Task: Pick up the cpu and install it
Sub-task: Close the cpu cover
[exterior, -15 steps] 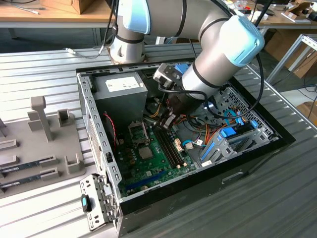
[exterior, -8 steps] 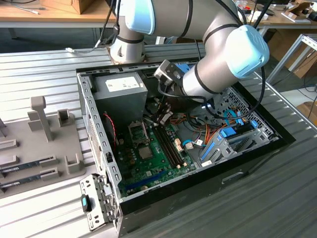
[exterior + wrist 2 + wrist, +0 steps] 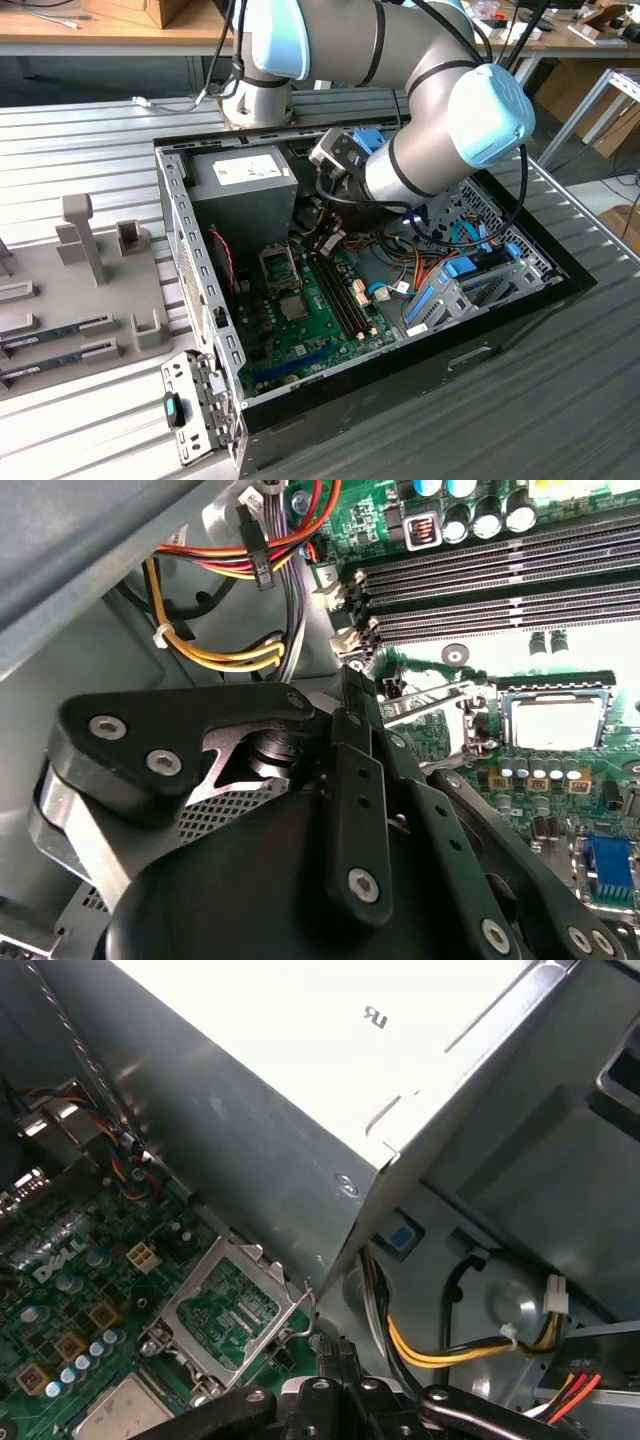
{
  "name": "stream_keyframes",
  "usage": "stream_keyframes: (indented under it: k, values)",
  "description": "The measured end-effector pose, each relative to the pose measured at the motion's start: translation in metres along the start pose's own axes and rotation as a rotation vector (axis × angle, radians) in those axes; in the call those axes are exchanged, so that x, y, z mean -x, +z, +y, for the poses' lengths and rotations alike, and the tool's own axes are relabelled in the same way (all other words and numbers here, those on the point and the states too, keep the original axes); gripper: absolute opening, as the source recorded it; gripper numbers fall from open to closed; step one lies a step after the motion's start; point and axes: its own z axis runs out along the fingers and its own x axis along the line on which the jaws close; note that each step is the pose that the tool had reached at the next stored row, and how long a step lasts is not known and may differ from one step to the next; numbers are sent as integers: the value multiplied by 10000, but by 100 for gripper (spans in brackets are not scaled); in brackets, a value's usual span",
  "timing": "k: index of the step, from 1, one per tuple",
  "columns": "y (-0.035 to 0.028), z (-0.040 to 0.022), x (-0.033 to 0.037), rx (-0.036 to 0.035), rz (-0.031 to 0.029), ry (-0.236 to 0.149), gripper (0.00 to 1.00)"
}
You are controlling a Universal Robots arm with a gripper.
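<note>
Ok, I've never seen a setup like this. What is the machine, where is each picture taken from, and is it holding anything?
The machine is a robot arm reaching into an open desktop computer case that lies on a ribbed metal table. The exterior view looks on from off the arm. Both wrist views ride on the arm and look past its black tool into the case. Inside are a grey power supply and the green motherboard. The cpu, a small silver square, lies in its socket on the board, with the socket's metal frame tilted up. The tool hangs close by and does not hold it. At the exterior view's left is a grey holder tray.
</note>
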Motion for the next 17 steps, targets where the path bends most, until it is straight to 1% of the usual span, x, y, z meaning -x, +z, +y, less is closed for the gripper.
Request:
stream_keyframes:
  k: [3, 6, 10, 14, 17]
  values:
    - [23, 2, 7, 12, -10, -3, 11]
    - [63, 4, -3, 20, -18, -6, 11]
    - [96, 6, -3, 26, -21, -8, 11]
    - [129, 32, -3, 32, -29, -10, 11]
    - [139, 60, -35, 31, -28, -10, 11]
